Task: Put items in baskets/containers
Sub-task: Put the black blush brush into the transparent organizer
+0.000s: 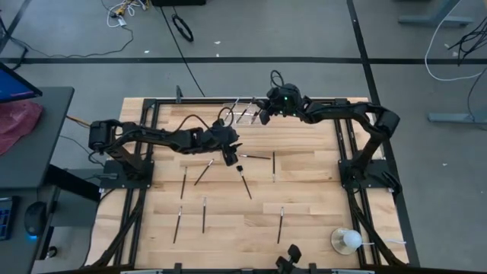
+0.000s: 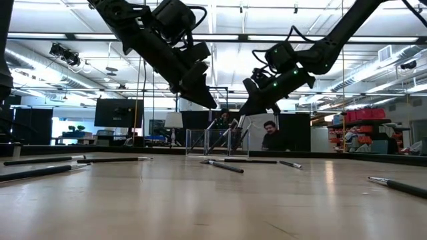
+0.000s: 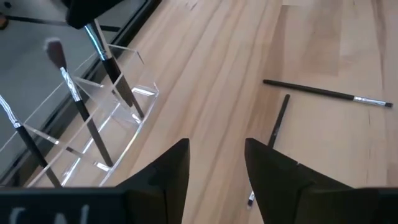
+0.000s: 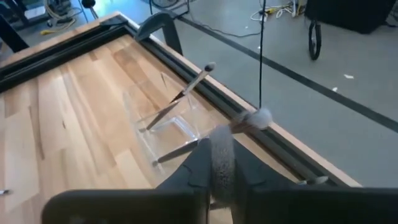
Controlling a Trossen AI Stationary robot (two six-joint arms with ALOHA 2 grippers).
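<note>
Lowering a brush into place: clear holder (image 1: pixel 245 113) at table's far edge, several brushes upright inside; right gripper (image 1: pixel 264 114) above it, pinching brush (image 4: pixel 245 122); release once seated; left gripper (image 3: pixel 216 168) nearby, parted, empty.

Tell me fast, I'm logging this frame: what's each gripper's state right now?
Left gripper: open, holding nothing, above the table.
Right gripper: shut on a makeup brush, over the clear holder.
</note>
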